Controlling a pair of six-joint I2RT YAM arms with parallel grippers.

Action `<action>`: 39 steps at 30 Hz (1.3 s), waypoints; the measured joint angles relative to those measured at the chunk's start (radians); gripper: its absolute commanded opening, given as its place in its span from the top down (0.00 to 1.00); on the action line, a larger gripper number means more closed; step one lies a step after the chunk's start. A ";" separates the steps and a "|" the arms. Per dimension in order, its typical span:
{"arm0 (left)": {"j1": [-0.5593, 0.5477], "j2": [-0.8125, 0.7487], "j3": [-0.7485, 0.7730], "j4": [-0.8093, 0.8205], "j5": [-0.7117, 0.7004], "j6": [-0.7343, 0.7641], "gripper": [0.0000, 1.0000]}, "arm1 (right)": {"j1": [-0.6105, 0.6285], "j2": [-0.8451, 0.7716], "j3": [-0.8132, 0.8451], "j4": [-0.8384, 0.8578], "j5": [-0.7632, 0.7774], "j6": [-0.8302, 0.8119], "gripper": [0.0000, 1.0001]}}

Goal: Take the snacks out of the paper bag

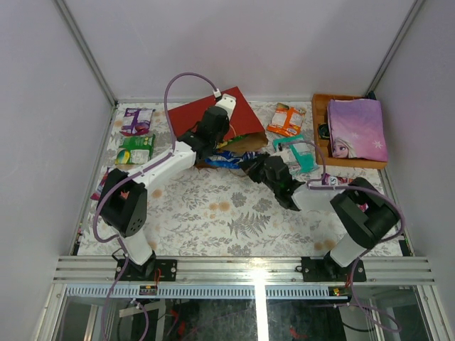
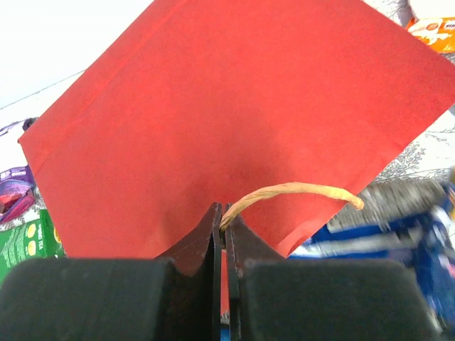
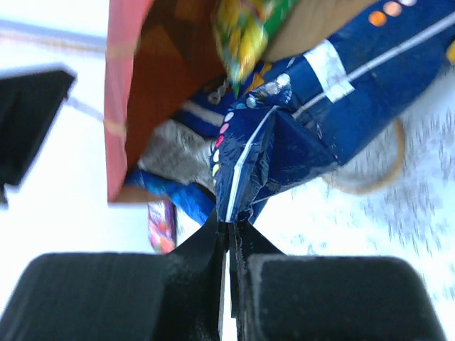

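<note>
The red paper bag (image 1: 231, 112) lies on its side at the back of the table, its mouth toward the right arm. My left gripper (image 2: 226, 217) is shut on the bag's tan cord handle (image 2: 291, 190) and holds the red wall (image 2: 227, 114) up. My right gripper (image 3: 231, 224) is shut on the crumpled end of the long blue bag (image 3: 284, 135), which sticks out of the brown inside (image 3: 163, 78). A yellow-green packet (image 3: 245, 32) lies deeper in the mouth. In the top view the right gripper (image 1: 252, 165) meets the blue bag (image 1: 226, 160) at the bag's mouth.
An orange packet (image 1: 286, 119) and a teal packet (image 1: 302, 153) lie right of the bag. A purple packet (image 1: 135, 121) and a green packet (image 1: 136, 149) lie at the left. An orange wooden tray (image 1: 321, 114) at the back right holds a flat princess-printed item (image 1: 355, 128).
</note>
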State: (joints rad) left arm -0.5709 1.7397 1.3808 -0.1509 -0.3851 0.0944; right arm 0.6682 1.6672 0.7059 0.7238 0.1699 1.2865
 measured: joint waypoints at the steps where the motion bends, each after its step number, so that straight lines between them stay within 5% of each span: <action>1: 0.002 0.000 -0.005 0.000 0.000 0.000 1.00 | 0.021 -0.036 -0.034 -0.009 -0.007 -0.017 1.00; 7: 0.006 0.000 -0.013 0.002 -0.008 0.008 1.00 | 0.125 -0.244 -0.214 -0.125 -0.060 -0.132 1.00; 18: 0.011 0.000 -0.013 0.009 -0.009 0.008 1.00 | 0.188 -0.601 -0.257 -0.641 -0.055 -0.339 0.95; 20: 0.011 0.000 -0.013 0.009 -0.009 0.008 1.00 | 0.215 -0.613 -0.274 -0.698 -0.054 -0.362 0.88; 26: 0.011 0.000 -0.012 0.009 -0.009 0.008 1.00 | 0.357 -0.612 -0.286 -0.839 0.001 -0.409 0.24; 28: 0.011 0.000 -0.012 0.009 -0.009 0.008 1.00 | 0.413 -0.612 -0.272 -0.875 0.033 -0.436 0.13; 33: 0.011 0.000 -0.012 0.008 -0.012 0.008 1.00 | 0.470 -0.623 -0.188 -0.924 0.138 -0.505 0.05; 39: 0.011 0.000 -0.012 0.008 -0.017 0.008 1.00 | 0.472 -0.739 -0.116 -0.933 0.337 -0.589 0.07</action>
State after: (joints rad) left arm -0.5598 1.7397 1.3685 -0.1429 -0.4019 0.1028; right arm 1.1400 0.9287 0.5900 -0.2092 0.5072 0.6979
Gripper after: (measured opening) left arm 0.007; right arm 0.949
